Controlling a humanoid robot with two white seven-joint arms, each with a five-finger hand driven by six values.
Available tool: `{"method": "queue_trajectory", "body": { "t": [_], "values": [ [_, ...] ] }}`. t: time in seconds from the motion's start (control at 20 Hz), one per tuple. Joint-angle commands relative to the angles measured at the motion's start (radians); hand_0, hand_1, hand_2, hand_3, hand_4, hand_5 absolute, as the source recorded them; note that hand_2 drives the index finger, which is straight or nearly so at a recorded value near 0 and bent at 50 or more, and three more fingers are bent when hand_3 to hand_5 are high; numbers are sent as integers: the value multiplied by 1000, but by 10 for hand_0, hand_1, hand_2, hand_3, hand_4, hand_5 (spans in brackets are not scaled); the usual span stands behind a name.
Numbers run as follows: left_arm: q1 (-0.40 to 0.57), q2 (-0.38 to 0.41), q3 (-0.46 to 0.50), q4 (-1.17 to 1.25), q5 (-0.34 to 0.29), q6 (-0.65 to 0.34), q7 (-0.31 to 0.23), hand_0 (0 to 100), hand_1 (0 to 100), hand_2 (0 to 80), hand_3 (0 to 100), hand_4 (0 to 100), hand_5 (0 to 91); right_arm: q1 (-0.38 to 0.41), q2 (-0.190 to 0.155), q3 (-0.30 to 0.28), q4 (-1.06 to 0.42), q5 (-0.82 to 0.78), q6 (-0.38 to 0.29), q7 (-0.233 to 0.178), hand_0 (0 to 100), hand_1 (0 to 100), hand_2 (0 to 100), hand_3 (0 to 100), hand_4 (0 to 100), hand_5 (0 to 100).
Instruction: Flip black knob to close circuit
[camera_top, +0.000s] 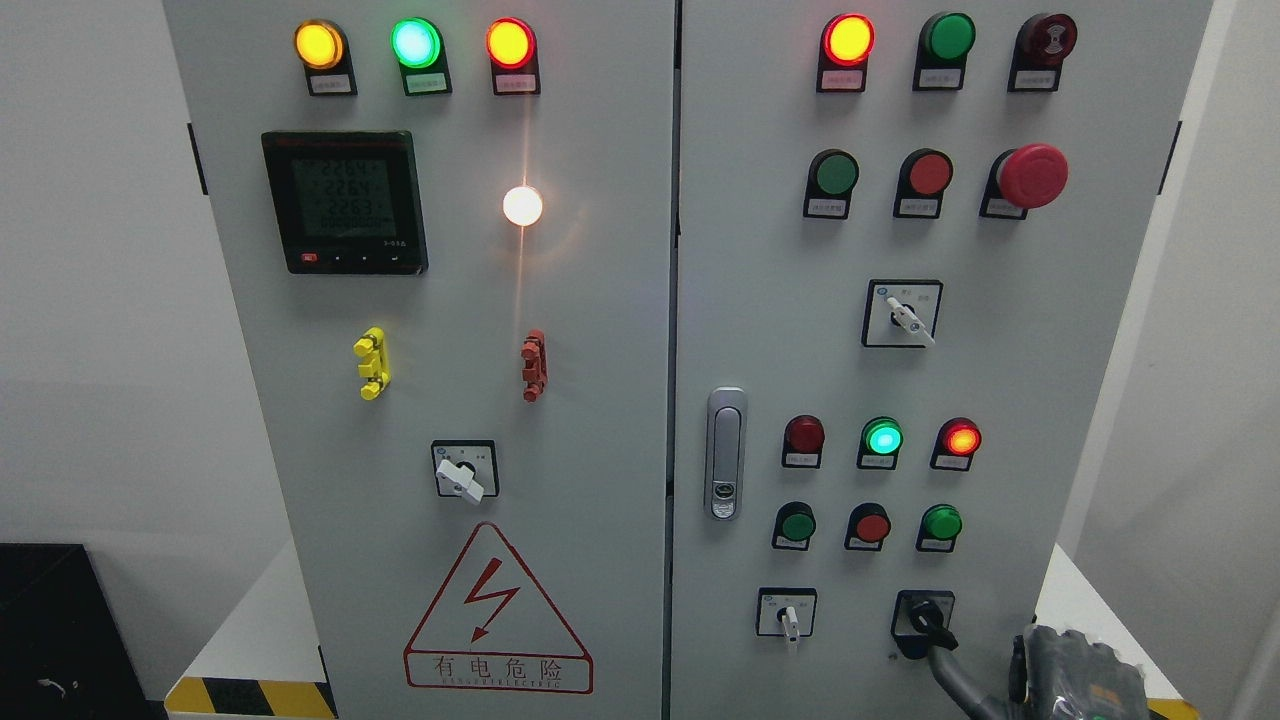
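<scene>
Head view shows the right hand (945, 640) with a finger on the black rotary knob (922, 612) low on the grey cabinet door (1000, 400); its grip I cannot tell. Turning comes next, I judge.

Bright, even room light on the grey cabinet (600, 400), white lamp (522, 205) blowing out with a vertical flare streak, lit indicators blooming softly, buttons casting faint downward shadows, focus sharp, lower-left corner dark
</scene>
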Motion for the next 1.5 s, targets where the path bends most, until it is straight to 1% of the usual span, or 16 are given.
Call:
{"method": "queue_trajectory", "body": {
  "t": [0.0,0.45,1.3,1.45],
  "values": [
    [6,0,0,0,0,0,1,120,556,0,0,0,0,0,0,-1,-6,-1,1,-2,0,10,897,1000,953,980],
    [6,0,0,0,0,0,1,120,556,0,0,0,0,0,0,3,-6,-8,-1,-2,0,9,897,1000,952,981],
    [6,0,0,0,0,0,1,120,556,0,0,0,0,14,5,72,-5,-8,-9,-3,0,10,894,1000,948,980],
    [6,0,0,0,0,0,1,120,556,0,0,0,0,23,5,94,-5,-8,-12,-8,0,11,894,1000,948,980]
  ]
}}
